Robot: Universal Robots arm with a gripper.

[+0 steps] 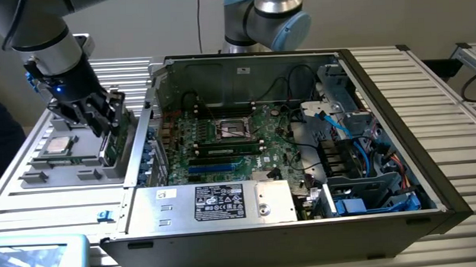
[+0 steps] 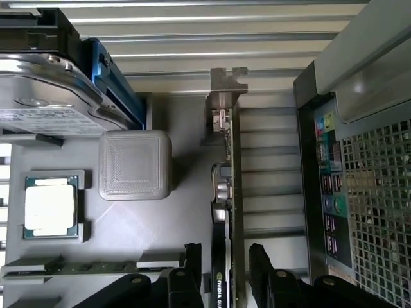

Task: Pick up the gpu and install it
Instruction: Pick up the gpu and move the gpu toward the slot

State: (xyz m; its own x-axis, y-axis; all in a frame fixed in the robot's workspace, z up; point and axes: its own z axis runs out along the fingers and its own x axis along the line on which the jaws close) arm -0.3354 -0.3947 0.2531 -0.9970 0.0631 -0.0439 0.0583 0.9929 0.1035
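- Gripper [image 2: 223,251] fingers stand wide apart, one on either side of the gpu [image 2: 226,186], gripping nothing.
- It stands on edge in a grey tray [image 2: 186,128]; its near end is cut off.

**A:** How much of the gpu [image 1: 115,146] shows in the exterior view?

**B:** Little. The gripper [image 1: 104,123] stands in front of it, and the jaws cover most of the card.

**A:** And in the wrist view?

**B:** There the gpu [image 2: 226,192] is edge-on, so its face is hidden. One end runs out of the picture between the jaws, whose bases are cut off too.

**A:** The hard drive [image 2: 45,96]?

**B:** Cut by the edge, and the print on its label is blurred.

**A:** The power supply label [image 1: 219,202]?

**B:** Too small to read. The arm [image 1: 37,33] is cropped by the picture's edge. The pale blue thing [image 1: 36,259] at the corner is cut off; I cannot tell what it is.
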